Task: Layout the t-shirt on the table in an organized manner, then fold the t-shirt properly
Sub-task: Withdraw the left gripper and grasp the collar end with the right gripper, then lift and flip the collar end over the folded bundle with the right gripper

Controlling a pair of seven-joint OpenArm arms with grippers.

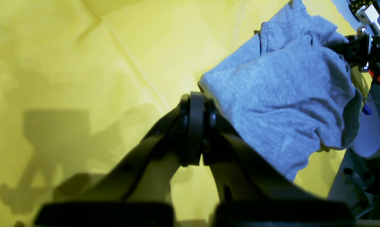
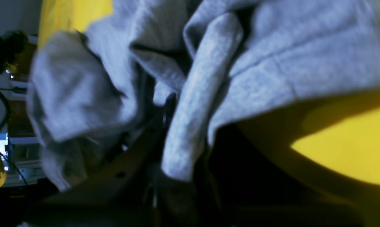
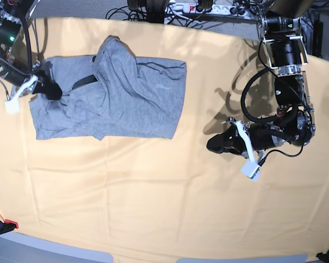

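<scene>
T-shirt [image 3: 126,93]: upper left of base view, rumpled on worktop [image 3: 153,192]
Right tool [image 3: 50,91]: jaws pinched on shirt's left edge — folds crowd its camera
Left tool [image 3: 216,143]: closed, empty — right of centre
Cables [image 3: 153,8]: top edge

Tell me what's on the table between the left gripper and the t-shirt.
Only bare table: in the base view nothing sits between left gripper and t-shirt.

I see the table [image 3: 153,192] covered in pale yellow-orange cloth with faint creases. The grey t-shirt [image 3: 126,98] lies rumpled at its far left, apparently partly folded over itself
</scene>
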